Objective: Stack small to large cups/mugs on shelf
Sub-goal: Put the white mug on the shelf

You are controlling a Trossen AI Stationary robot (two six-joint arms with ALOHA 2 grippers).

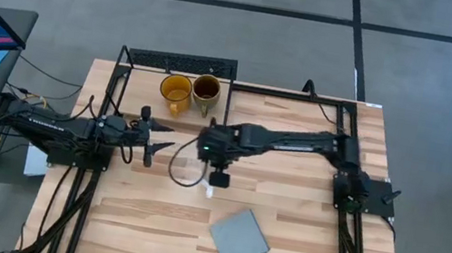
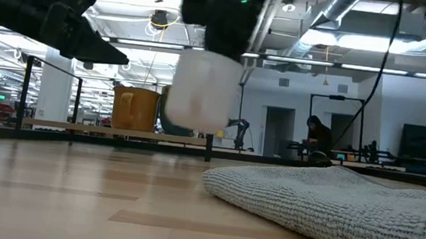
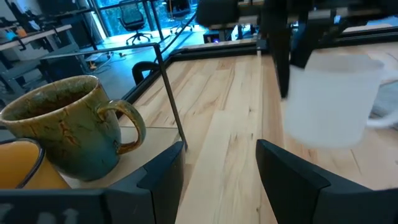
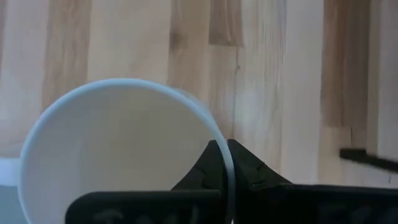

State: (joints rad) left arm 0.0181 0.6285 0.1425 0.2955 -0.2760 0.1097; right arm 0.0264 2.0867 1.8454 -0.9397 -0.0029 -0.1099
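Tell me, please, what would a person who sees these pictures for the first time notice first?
Most striking is the white mug, held clear above the tabletop near the middle by the right gripper, whose fingers pinch its rim. Next come the yellow-orange mug and the olive-brown mug, standing side by side on the shelf at the far edge. The left gripper waits open at the left, and a grey cloth lies on the near part of the table.

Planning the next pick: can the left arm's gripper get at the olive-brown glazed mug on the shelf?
Probably yes: the left gripper stands open near the olive-brown glazed mug, with the yellow-orange mug, the shelf's thin black frame post and the right gripper with the white mug close by.
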